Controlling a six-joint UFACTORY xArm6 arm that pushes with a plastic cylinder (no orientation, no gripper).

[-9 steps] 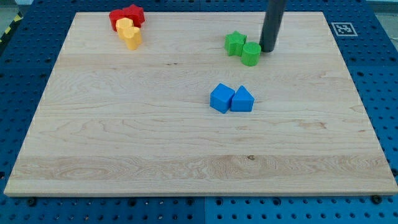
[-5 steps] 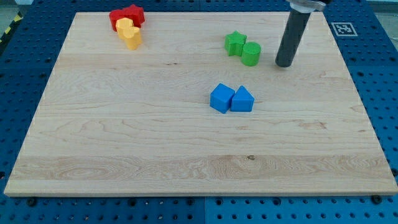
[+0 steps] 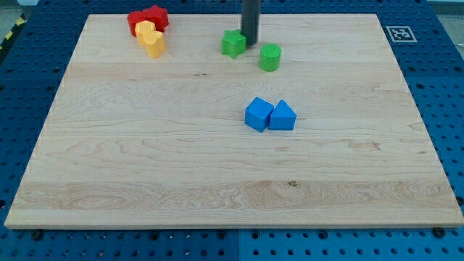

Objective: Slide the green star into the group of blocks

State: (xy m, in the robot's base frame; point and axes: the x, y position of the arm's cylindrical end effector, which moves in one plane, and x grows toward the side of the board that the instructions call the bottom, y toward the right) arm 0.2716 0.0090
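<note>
The green star [image 3: 233,43] lies near the view's top, left of centre-right. My tip [image 3: 249,43] stands right against its right side. A green cylinder [image 3: 270,56] sits a little to the right and below the tip, apart from the star. The group at the top left holds a red star [image 3: 155,16], a red block [image 3: 136,19] and two yellow blocks [image 3: 151,39], touching one another. The green star is well to the right of that group.
A blue cube [image 3: 259,114] and a blue angular block [image 3: 283,116] touch each other near the middle of the wooden board [image 3: 217,167]. A marker tag [image 3: 400,33] lies off the board's top right corner.
My tip went from right of the green cylinder to the star's right side. The green star has slid left, and the cylinder has shifted left and slightly up.
</note>
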